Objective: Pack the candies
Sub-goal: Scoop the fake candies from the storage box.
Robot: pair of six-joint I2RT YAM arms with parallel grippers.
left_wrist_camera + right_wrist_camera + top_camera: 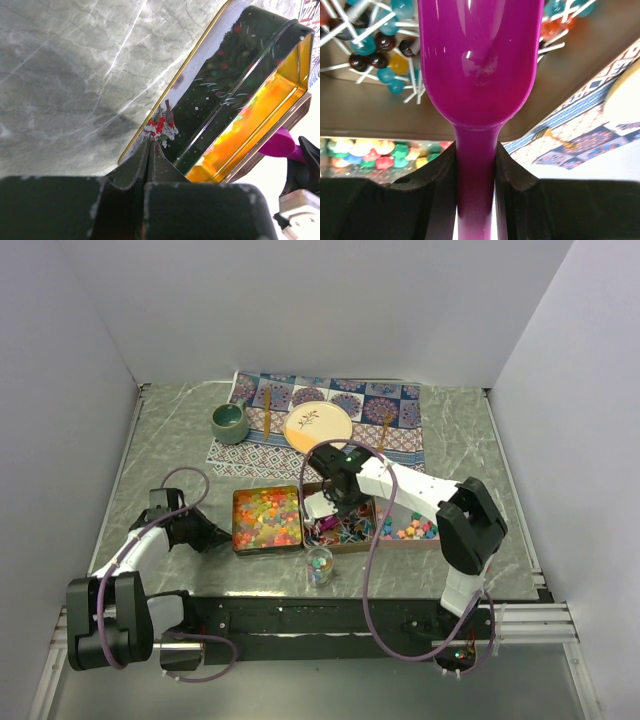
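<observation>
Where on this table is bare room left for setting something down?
Free: the table left of the mug and placemat, up to the wall; also the strip right of the placemat. Crowded: the centre, where the gummy tin, the candy tray and the clear cup sit close together.

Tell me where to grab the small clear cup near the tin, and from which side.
Pinch the clear cup across its round wall, coming in level from the near side. It stands upright with candies inside; the tin and tray crowd its far side.

Two hands (212,536) (336,502), one tin (230,85), one scoop (480,60)
</observation>
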